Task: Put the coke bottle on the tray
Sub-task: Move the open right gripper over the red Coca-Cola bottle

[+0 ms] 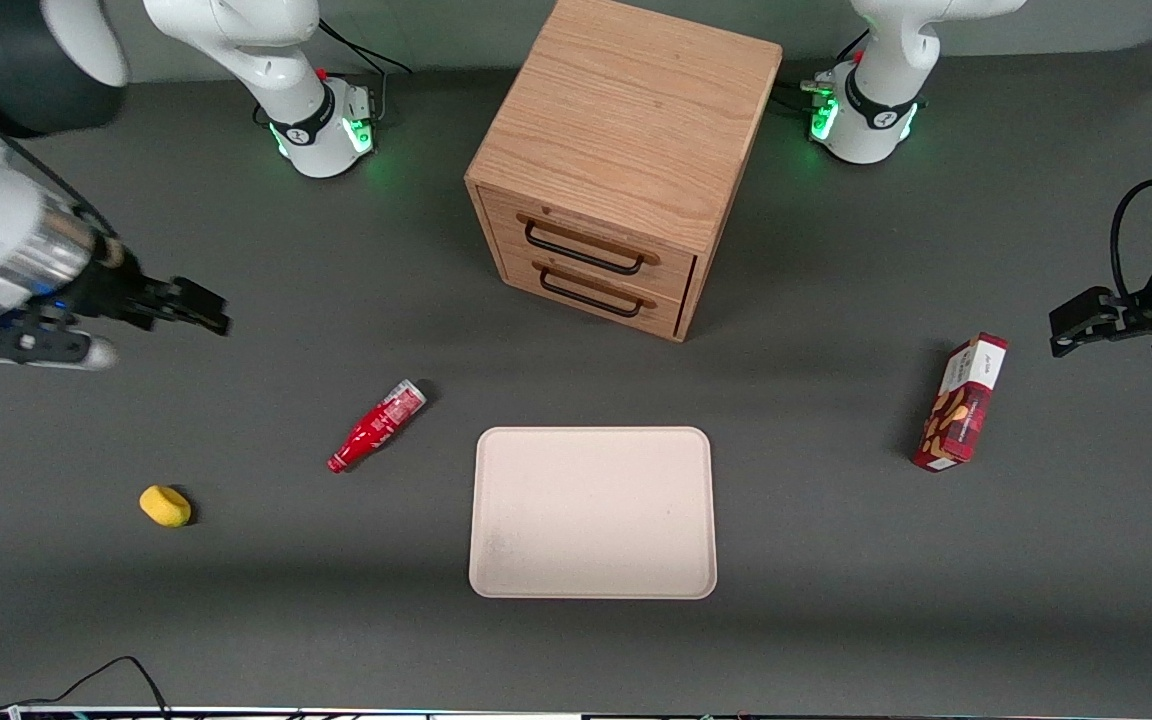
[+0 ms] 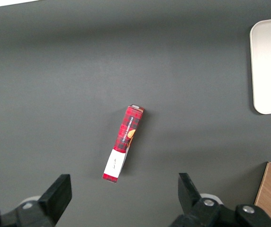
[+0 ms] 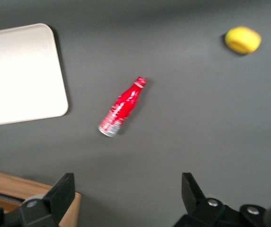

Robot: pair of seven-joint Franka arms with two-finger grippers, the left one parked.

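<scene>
The coke bottle point(image 1: 376, 425) lies on its side on the grey table, beside the tray, red cap toward the front camera. It also shows in the right wrist view point(image 3: 122, 107). The beige tray point(image 1: 593, 512) lies flat in front of the wooden drawer cabinet, with nothing on it; its corner shows in the right wrist view point(image 3: 22, 73). My right gripper point(image 1: 198, 305) hangs open and empty above the table, at the working arm's end, farther from the front camera than the bottle. In the right wrist view the gripper point(image 3: 128, 194) has only bare table between its fingers.
A wooden two-drawer cabinet point(image 1: 616, 160) stands mid-table, farther from the front camera than the tray. A yellow lemon-like object point(image 1: 165, 505) lies near the bottle, nearer the camera. A red snack box point(image 1: 960, 402) lies toward the parked arm's end.
</scene>
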